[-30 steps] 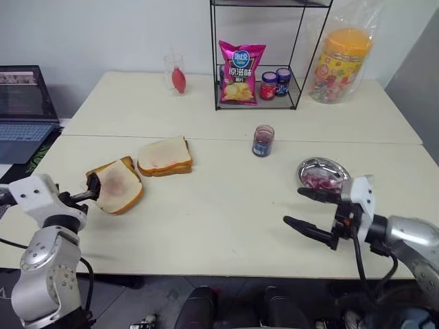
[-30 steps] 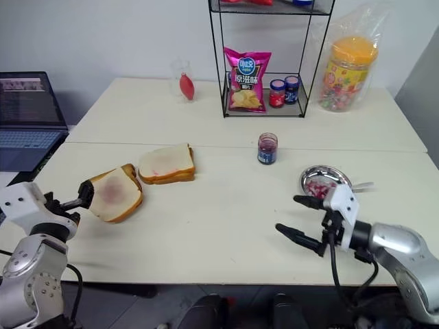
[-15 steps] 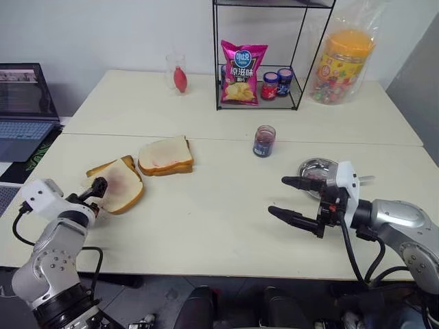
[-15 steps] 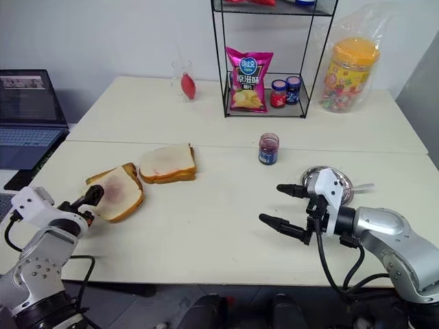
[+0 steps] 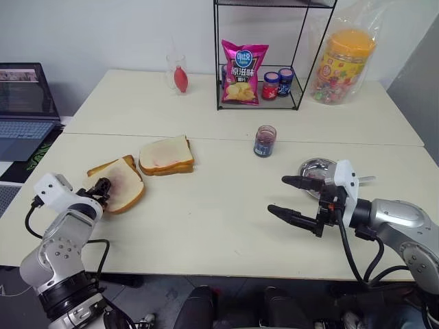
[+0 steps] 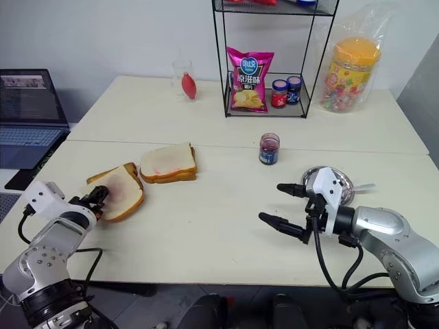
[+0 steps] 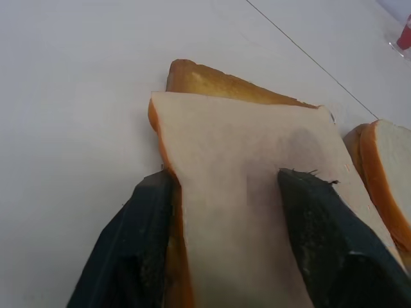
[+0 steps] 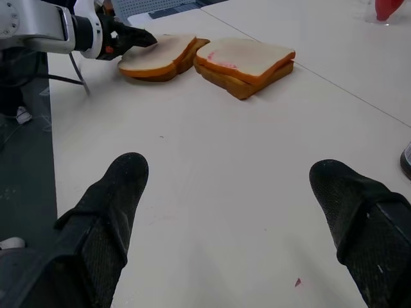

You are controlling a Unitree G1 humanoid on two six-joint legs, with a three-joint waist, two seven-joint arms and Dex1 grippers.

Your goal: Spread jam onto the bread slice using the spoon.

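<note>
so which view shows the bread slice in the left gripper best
The left wrist view: the bread slice lies close up between the left gripper's two fingers, over a toasted slice. The eye views show it small at the table's left; the right wrist view shows it far off, at a slant.

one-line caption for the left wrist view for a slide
Two black tool fingers straddling a thin pale white bread slice lying on a golden-brown toasted slice.

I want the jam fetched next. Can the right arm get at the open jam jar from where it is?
Probably yes. The right gripper hangs with jaws wide and empty, and the jam jar stands alone on bare table ahead of it. The metal dish sits off to the side, not between them.
</note>
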